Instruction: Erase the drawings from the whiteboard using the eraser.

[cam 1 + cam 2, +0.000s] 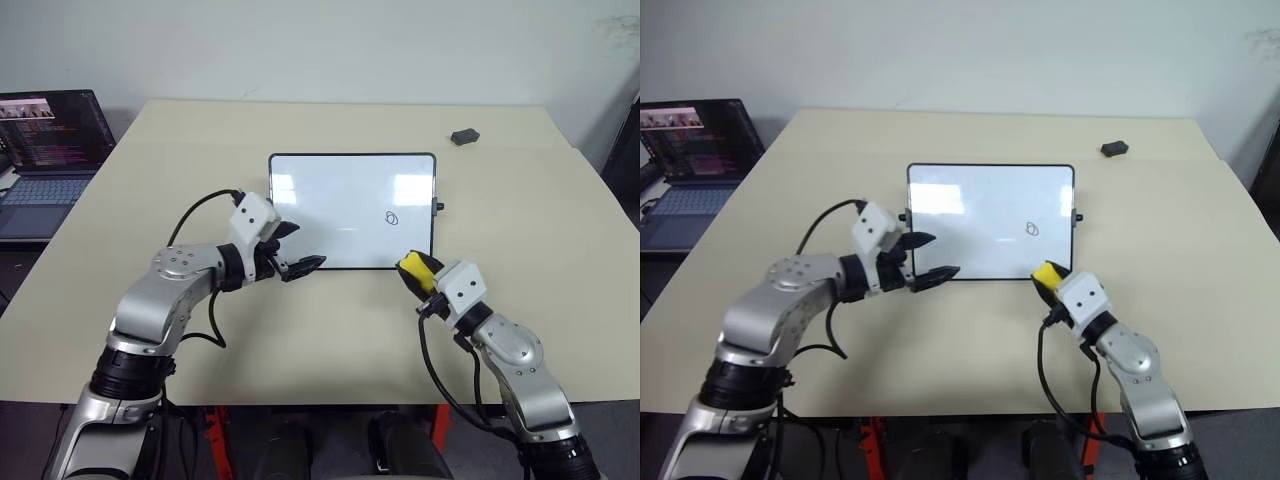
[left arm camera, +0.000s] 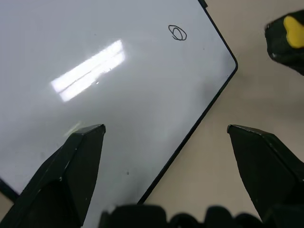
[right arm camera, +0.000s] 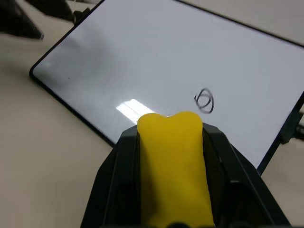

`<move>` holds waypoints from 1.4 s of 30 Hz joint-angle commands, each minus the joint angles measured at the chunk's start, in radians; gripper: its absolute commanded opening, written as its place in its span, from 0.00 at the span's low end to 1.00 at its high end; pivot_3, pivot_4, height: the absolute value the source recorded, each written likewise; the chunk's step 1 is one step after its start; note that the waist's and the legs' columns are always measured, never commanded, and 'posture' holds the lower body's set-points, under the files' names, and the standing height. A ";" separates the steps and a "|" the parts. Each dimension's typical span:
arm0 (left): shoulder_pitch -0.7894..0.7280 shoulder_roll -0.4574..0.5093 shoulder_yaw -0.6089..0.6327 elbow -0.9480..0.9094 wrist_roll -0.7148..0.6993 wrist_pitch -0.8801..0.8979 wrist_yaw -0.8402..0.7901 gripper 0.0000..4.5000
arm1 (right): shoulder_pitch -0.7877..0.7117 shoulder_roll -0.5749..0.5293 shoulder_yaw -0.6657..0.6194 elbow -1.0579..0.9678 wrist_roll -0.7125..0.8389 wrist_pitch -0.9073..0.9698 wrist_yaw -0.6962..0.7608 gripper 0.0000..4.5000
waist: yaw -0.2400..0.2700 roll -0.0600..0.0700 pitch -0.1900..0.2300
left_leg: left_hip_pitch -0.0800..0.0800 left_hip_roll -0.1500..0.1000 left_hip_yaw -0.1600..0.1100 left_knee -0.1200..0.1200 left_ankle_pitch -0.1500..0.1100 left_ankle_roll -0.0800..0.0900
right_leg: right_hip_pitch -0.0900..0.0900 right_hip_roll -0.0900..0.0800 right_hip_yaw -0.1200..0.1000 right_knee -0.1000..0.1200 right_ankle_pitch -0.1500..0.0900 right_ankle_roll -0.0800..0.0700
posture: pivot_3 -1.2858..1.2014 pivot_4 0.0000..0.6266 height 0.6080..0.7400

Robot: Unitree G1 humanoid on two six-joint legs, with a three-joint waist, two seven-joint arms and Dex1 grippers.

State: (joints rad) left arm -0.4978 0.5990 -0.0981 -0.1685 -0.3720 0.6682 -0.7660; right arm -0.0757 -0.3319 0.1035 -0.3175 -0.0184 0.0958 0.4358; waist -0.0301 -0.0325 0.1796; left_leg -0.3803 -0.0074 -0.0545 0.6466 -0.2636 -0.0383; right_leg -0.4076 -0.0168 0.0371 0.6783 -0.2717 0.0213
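The right gripper (image 1: 413,270) is clamped on the yellow eraser (image 3: 174,166), whose end sticks out past the black fingers (image 3: 116,180). It hovers just off the near right corner of the whiteboard (image 1: 340,190), over the bare table (image 1: 330,340). Whether the eraser touches the board's frame cannot be told.

The whiteboard lies flat in the middle of the table, ahead of both hands. One small black scribbled loop (image 1: 392,217) shows on it, a little beyond the eraser's tip and toward the board's right side; there are no other drawings. The board's surface around the loop is white with bright reflections.

The left gripper (image 1: 296,250) is spread wide and grips nothing. It hangs over the board's near left corner, one finger (image 2: 78,166) above the white surface, the other (image 2: 266,166) past the near edge above the table.

Well beyond the right gripper, near the table's far right edge, lies a small dark grey object (image 1: 464,136). A laptop (image 1: 45,150) stands off the table, far out to the left of the left gripper.
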 commanded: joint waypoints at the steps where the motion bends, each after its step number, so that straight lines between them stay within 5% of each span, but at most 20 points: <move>1: -0.048 -0.020 -0.013 0.016 0.023 -0.030 0.000 1.00 | -0.033 -0.013 -0.023 0.015 0.003 -0.021 -0.003 0.29 | 0.000 0.000 0.000 | 0.000 0.000 0.000 0.000 0.000 0.000 | 0.000 0.000 0.000 0.000 0.000 0.000 | 0.52 0.24 1.00; 13: -0.061 -0.021 -0.007 0.018 0.031 -0.030 -0.022 1.00 | -0.170 -0.026 -0.033 0.133 -0.014 -0.081 -0.027 0.29 | -0.002 0.000 0.000 | 0.000 0.000 0.000 0.000 0.000 0.000 | 0.000 0.000 0.000 0.001 0.000 0.000 | 0.52 0.24 1.00; 25: -0.084 -0.025 -0.022 0.031 0.041 -0.034 -0.056 1.00 | -0.508 0.053 0.011 0.651 -0.116 -0.347 -0.135 0.29 | -0.006 0.000 0.000 | 0.000 0.000 0.001 0.000 0.000 0.000 | 0.000 0.000 0.001 0.001 0.000 -0.001 | 0.52 0.24 1.00; 42: -0.075 -0.008 -0.012 0.018 0.036 -0.019 -0.082 1.00 | -0.490 0.122 0.021 1.065 -0.133 -0.453 -0.224 0.29 | -0.007 -0.001 -0.001 | 0.011 0.000 0.002 0.001 0.000 0.000 | 0.010 0.000 0.003 0.002 0.001 -0.001 | 0.52 0.24 1.00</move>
State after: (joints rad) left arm -0.5616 0.5821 -0.1256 -0.1197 -0.3317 0.6513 -0.8438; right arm -0.6014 -0.2058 0.1380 0.6648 -0.1456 -0.4127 0.2221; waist -0.0371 -0.0340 0.1785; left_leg -0.3641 -0.0073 -0.0521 0.6466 -0.2635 -0.0378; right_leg -0.3925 -0.0167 0.0397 0.6794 -0.2713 0.0210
